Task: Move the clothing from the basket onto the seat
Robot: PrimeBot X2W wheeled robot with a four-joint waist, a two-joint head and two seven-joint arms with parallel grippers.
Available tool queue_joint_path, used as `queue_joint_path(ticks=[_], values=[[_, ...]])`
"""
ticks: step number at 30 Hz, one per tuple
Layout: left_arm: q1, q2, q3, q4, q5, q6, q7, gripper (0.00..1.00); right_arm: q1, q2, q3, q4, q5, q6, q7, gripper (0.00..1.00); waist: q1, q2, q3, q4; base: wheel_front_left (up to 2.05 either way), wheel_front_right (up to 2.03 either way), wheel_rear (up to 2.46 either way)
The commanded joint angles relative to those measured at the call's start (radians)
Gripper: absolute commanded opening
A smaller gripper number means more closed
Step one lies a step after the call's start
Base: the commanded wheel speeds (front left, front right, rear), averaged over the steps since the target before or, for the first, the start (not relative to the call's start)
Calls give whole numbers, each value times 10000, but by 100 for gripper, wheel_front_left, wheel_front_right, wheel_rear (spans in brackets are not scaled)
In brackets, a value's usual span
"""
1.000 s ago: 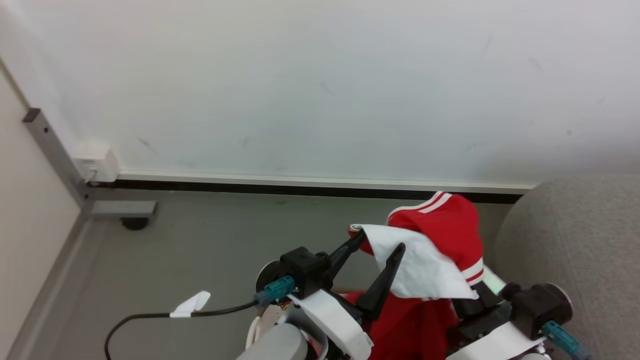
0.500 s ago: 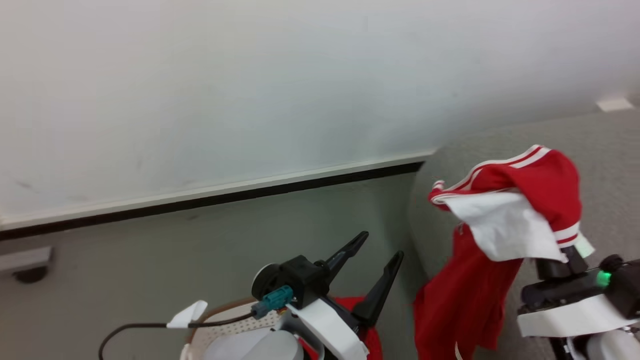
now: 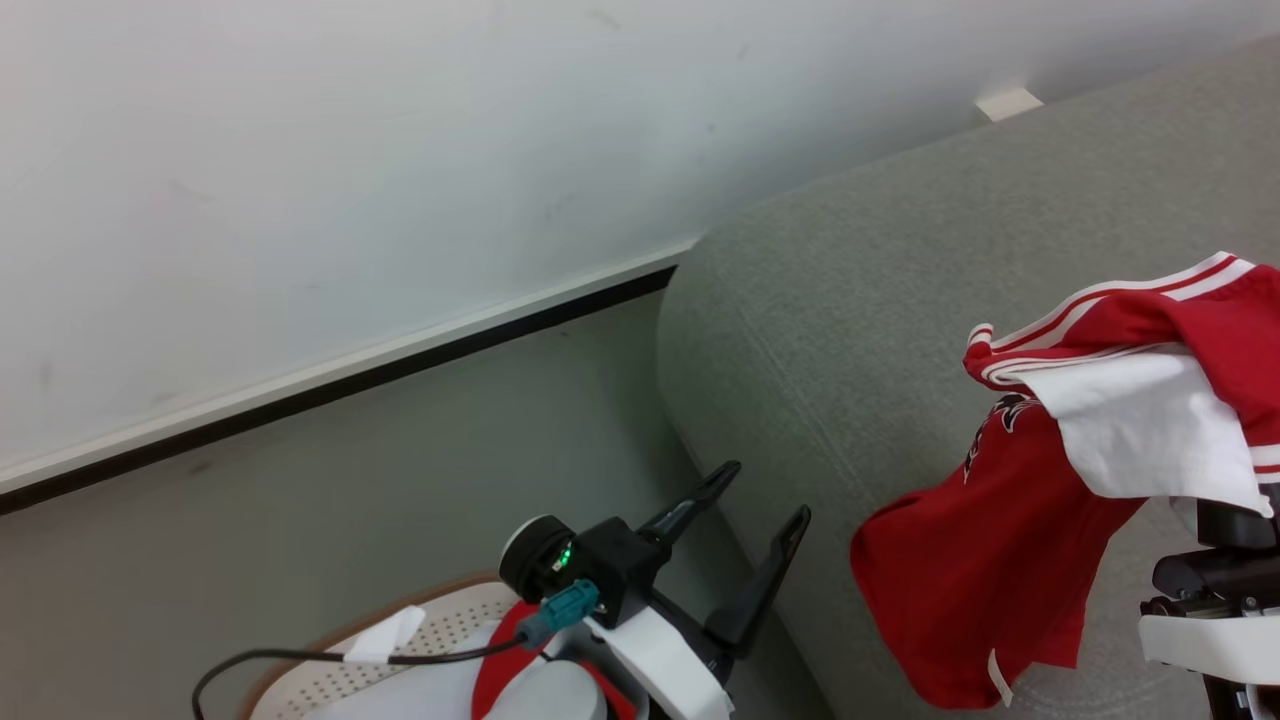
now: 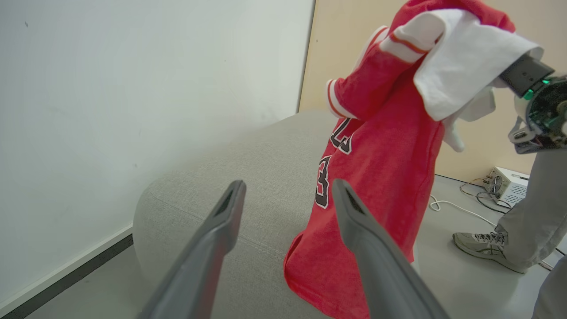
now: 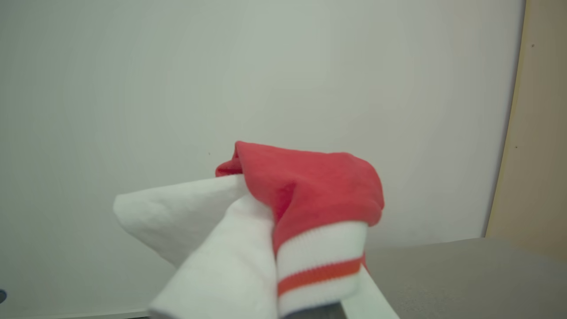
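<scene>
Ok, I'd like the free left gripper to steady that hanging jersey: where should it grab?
Likely the bottom hem of the jersey, approached level from where the left gripper is: the cloth hangs straight down, its lower edge loose and nearest that open gripper.

A grey sofa (image 3: 850,280) fills the right of the frame. A red shirt (image 3: 1000,560) with white panels and thin white stripes hangs before it at the right edge, draped over the right gripper (image 3: 1235,525), whose fingers are hidden under the cloth. At lower centre the left gripper (image 3: 765,492) points up with its fingers spread wide, holding nothing. Below it, at the bottom left, is a white perforated basket (image 3: 450,620) with red cloth (image 3: 497,660) inside. A black cable (image 3: 300,660) crosses the basket. Grey floor (image 3: 350,480) meets a pale wall (image 3: 400,150).
</scene>
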Motion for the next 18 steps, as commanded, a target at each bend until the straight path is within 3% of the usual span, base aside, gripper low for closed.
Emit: queue_joint_path(ticks=[1,12,18], values=[[-48,51,-14,67,200,-36,-8,100,137,79,-89,-115,-27,-21,-1,0,-1,-1,203,-366,0,0,0],[-31,43,-114,257,412,-69,-7,100,69,99,-170,-188,6,-21,-1,0,-1,-1,331,-344,0,0,0],[-469,77,-198,363,484,-77,-6,100,-1060,-677,213,282,8,-21,0,0,-1,-1,1152,191,0,0,0]])
